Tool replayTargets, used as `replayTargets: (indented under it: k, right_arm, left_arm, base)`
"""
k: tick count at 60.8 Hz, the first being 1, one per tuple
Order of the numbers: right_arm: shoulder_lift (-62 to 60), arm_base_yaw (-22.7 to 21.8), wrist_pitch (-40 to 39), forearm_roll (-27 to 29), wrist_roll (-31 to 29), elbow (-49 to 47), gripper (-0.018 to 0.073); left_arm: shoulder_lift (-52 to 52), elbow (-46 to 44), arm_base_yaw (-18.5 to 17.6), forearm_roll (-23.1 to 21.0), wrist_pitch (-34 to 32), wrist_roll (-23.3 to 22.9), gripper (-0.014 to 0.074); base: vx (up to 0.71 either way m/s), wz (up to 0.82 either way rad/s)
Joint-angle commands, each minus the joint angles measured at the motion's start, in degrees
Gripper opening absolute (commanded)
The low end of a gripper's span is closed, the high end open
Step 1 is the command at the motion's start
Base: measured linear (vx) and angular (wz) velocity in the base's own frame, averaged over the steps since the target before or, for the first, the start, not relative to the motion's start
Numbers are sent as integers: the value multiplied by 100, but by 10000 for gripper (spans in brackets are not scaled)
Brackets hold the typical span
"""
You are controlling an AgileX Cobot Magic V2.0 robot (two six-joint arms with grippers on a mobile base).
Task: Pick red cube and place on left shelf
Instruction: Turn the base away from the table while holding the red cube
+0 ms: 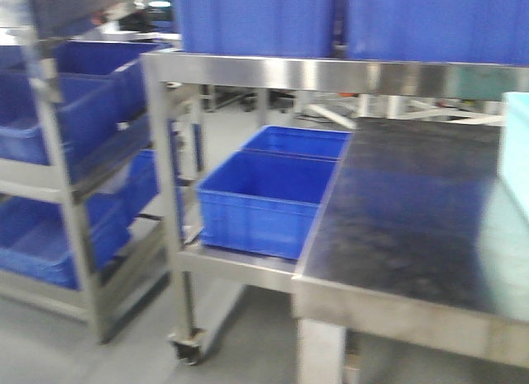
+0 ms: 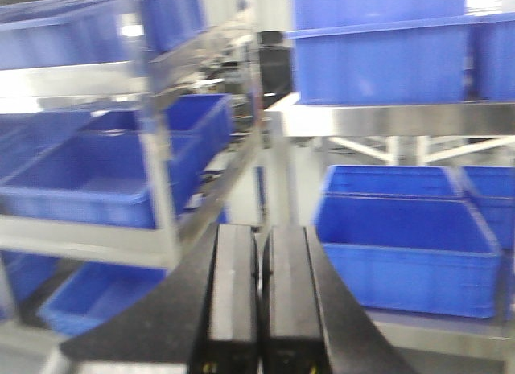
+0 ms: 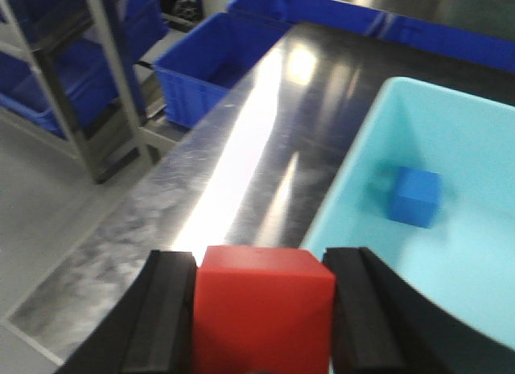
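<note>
My right gripper is shut on the red cube and holds it above the steel table, next to the left rim of a light blue tray. My left gripper is shut and empty, held in the air facing the shelves. The left shelf rack of steel stands at the left of the front view, loaded with blue bins. It also shows in the left wrist view. Neither gripper shows in the front view.
A blue cube lies in the light blue tray, whose edge shows at right. Blue bins sit on a low steel shelf beside the table. More blue bins stand overhead.
</note>
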Motion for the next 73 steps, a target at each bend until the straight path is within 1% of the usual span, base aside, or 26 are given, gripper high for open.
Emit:
replayTargets:
  k: [1, 17, 73]
  right_arm:
    - [-31, -25, -432, -104, -20, -161, 57]
    - [-31, -25, -432, -104, -20, -161, 57]
    - [-31, -25, -432, -104, -20, -161, 57]
  left_arm:
    - [40, 126, -16, -32, -478, 8, 106]
    - [40, 126, -16, -32, -478, 8, 106]
    - [40, 126, -16, -32, -478, 8, 106]
  base:
    - [-15, 35]
    - [-14, 51]
    - [-15, 60]
